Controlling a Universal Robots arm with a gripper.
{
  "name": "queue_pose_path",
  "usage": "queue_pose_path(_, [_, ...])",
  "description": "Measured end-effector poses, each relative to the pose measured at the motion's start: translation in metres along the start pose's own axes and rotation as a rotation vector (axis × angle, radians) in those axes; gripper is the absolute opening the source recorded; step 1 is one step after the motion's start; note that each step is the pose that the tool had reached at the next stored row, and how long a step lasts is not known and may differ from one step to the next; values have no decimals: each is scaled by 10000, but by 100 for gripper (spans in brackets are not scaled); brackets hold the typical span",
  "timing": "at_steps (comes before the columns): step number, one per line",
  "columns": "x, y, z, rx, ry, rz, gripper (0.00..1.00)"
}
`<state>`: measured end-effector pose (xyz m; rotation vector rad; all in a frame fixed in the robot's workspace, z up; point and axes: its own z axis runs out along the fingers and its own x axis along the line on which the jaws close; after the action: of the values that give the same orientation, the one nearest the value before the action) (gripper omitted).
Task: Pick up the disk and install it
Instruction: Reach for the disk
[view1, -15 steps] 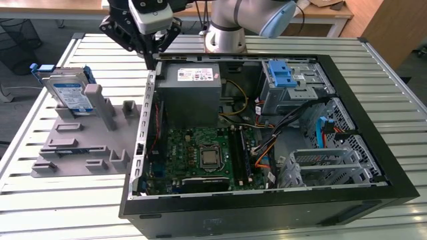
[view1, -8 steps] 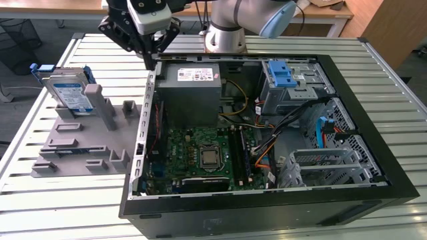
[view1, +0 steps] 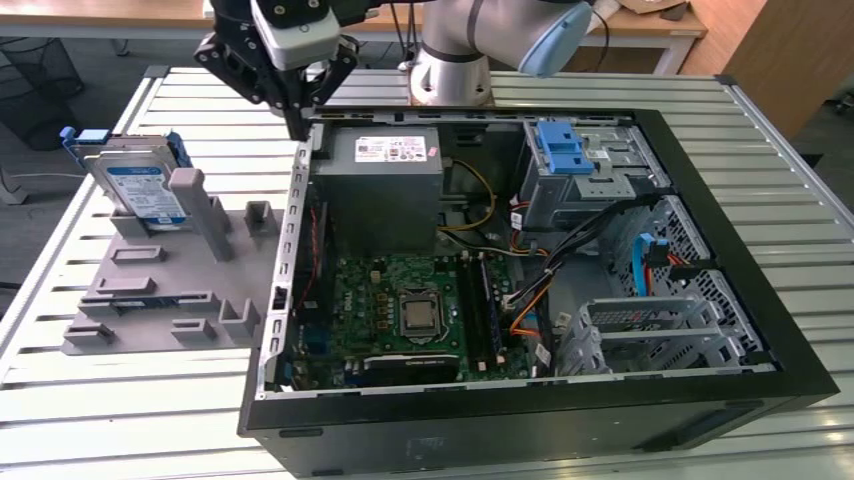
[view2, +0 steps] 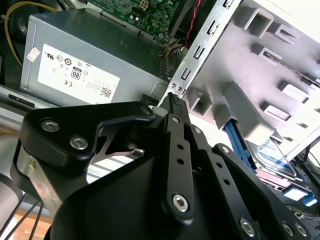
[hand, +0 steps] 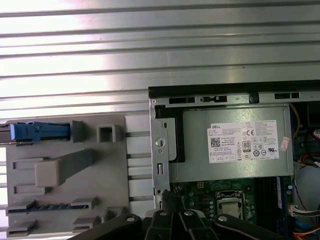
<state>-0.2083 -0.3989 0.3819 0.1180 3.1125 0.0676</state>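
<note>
**Approach stage of the pick, as we judge it; nothing is grasped yet.** In the exterior view the hand hangs over the far corner of the open computer case. Its fingers are drawn together to a point and clamped on nothing, just above the case wall beside the gray power supply. The disk, a silver drive with a white-and-blue label framed by a blue carrier, stands on edge in a gray fixture. The fixture rests on the slatted table toward the exterior view's left, and the disk is well apart from the hand. In the first wrist view we look down on the carrier's blue upper edge, with the hand over the case wall near the power supply. In the second wrist view the disk shows beyond a post of the fixture, past the closed hand. Inside the case, toward the exterior view's right, sits a drive cage topped by a blue latch. We judge it the likely seat, though these views do not settle that. A grasp, in our judgement, calls for three things. The fingers must part, the hand must be carried across above the fixture and squared to the disk's upper edge, and the lift must run straight up so the carrier clears the posts beside it.
</note>
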Motion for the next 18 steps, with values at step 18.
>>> queue_pose_path(18, [64, -5, 3, 0, 0, -1, 11])
